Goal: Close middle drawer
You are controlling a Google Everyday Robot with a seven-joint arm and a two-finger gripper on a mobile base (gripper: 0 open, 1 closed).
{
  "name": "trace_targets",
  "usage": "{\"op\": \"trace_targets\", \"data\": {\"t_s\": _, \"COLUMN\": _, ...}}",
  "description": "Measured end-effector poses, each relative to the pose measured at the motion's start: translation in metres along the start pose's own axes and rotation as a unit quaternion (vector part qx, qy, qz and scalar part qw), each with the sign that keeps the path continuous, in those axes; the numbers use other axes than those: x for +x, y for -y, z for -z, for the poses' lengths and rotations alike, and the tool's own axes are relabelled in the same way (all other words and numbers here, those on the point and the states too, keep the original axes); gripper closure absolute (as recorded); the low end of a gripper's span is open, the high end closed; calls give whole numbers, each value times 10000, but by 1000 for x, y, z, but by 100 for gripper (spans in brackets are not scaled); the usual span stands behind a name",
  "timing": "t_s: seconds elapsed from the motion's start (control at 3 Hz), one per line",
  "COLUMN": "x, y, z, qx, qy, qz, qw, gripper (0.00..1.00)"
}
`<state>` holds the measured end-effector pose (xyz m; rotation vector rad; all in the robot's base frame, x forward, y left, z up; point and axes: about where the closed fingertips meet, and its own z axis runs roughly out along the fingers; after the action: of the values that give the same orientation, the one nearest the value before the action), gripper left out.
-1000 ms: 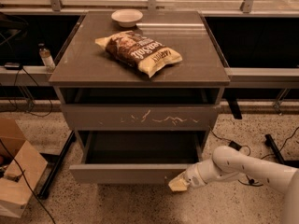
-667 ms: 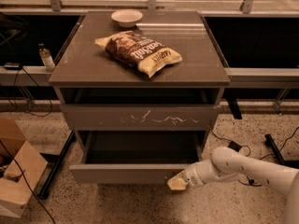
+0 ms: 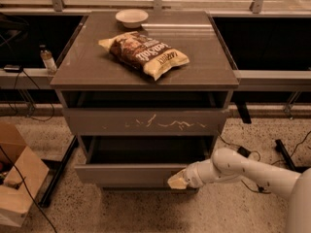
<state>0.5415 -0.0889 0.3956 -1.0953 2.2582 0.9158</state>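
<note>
Middle drawer: stood pulled out of the cabinet, its plain grey front well forward of the drawer above and its dark inside open to view.
Drawer position: second tier, low in the cabinet, under the scratched front.
Gripper: sat at the right part of the middle drawer's front, its pale tip against or just beside the panel.
Gripper state: could not be told whether it was released or clenched; it grasped nothing that could be seen.
Arm: white, reached in from the lower right, running leftward to the drawer front.
Scratched drawer front: directly above, marked with pale scratches, with a dark gap between it and the top.
Cabinet top: flat and grey-brown.
Chip bag: lay flat near the middle of the top, turned at an angle.
Bowl: small and pale, stood at the back edge of the top, behind the bag.
Bottle: upright on a ledge left of the cabinet.
Cardboard box: on the speckled floor at lower left.
</note>
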Motion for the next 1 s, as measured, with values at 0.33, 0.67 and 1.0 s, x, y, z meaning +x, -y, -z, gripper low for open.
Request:
{"op": "trace_targets", "data": {"t_s": 0.33, "x": -4, "y": 1, "z": -3, "qx": 11, "qy": 48, "qz": 51, "qw": 10000, "gripper": 100}}
{"op": "trace_targets", "data": {"t_s": 0.67, "x": -44, "y": 26, "z": -9, "qx": 193, "qy": 403, "qz": 443, "qw": 9980, "gripper": 82}}
{"op": "trace_targets", "data": {"t_s": 1.0, "x": -79, "y": 43, "z": -9, "qx": 397, "qy": 740, "qz": 828, "qw": 9930, "gripper": 59}}
